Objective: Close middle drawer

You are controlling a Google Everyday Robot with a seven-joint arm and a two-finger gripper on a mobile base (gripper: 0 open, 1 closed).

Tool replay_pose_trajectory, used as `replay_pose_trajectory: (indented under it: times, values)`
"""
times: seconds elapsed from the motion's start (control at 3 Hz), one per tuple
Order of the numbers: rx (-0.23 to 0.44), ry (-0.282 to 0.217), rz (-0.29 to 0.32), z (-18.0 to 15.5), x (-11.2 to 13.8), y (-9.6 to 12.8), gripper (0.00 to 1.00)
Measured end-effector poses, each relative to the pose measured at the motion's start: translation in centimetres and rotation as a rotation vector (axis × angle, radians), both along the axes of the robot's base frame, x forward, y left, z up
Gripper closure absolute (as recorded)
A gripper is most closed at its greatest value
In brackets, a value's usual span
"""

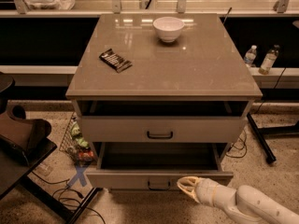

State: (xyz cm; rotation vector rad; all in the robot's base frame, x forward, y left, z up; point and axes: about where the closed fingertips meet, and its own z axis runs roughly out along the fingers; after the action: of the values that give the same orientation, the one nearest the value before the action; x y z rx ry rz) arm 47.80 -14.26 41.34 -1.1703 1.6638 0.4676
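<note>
The middle drawer (140, 178) is pulled partway out of the grey-beige cabinet (163, 73). Its flat front with a small black bar handle (159, 185) faces me, and its inside lies in shadow. My gripper (186, 186) is at the bottom right, low in front of the cabinet. Its tip rests against the right part of the middle drawer's front, just right of the handle, with the fingers together and holding nothing. The top drawer (160, 129), with the taller front, stands above it, slightly out. The lowest drawer is hidden.
A white bowl (168, 28) and a dark snack packet (115, 59) lie on the cabinet top. Two water bottles (261, 59) stand at the right. A dark chair (21, 139) is at the left, with clutter and cables (77, 141) on the floor. A stand leg (261, 139) is at the right.
</note>
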Motion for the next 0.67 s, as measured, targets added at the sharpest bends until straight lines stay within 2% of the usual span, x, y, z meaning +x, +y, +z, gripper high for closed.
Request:
replay_pose_trajectory:
  times: [0.33,0.67]
  values:
    - [0.030,-0.039,-0.010,-1.38,5.03,0.58,1.00]
    - [0.027,-0.050,-0.004,-1.27,5.76,1.00,1.00]
